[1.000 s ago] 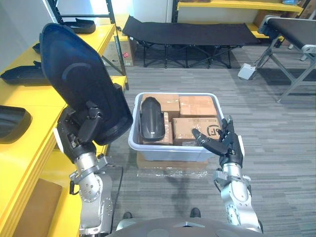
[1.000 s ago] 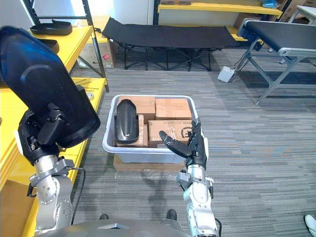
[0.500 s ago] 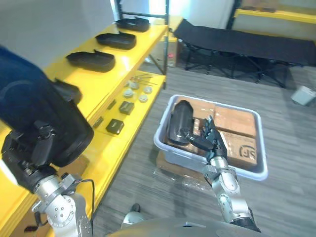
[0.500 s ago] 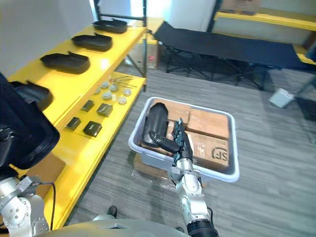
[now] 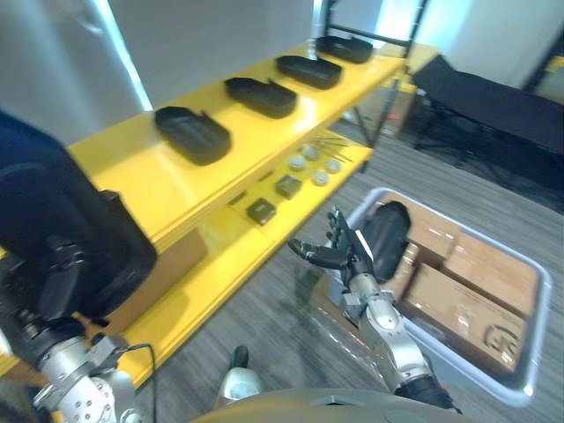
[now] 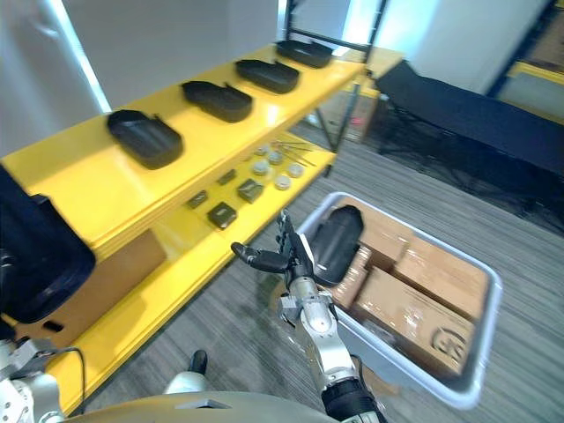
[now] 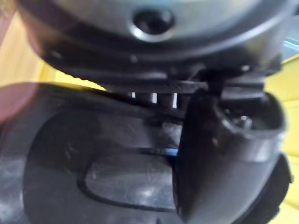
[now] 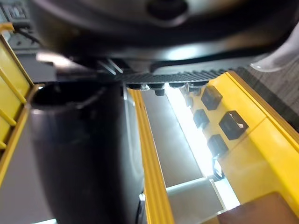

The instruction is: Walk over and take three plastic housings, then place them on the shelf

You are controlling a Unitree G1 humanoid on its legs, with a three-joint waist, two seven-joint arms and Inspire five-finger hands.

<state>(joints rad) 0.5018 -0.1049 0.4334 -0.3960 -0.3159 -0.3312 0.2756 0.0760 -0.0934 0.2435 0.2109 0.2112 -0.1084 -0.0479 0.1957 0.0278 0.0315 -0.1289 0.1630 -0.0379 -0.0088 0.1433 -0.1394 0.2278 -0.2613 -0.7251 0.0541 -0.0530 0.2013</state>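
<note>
I'm mid-carry. My left hand (image 5: 44,300) has its thumb and fingers curled round a large, rounded black plastic housing (image 5: 53,203), held upright at my left side, low against the near end of the yellow metal shelf (image 5: 159,185). My right hand (image 5: 352,258) hangs out front with its fingers spread and nothing in it, just before the grey plastic tub (image 5: 467,233) of brown cardboard boxes (image 5: 458,300). One more long black housing (image 5: 386,236) lies in there on the boxes.

The shelf's top board carries a row of shallow black housings; the nearest (image 5: 192,134) sits towards the near end, with bare yellow board on my side of it. That's where I reckon this one goes: swing the left arm over the board's front edge, tip the housing flat, then let go.

A second ago the tub lay square ahead. My head has since turned to the shelf, which now runs across the view, and the grip hasn't changed.
</note>
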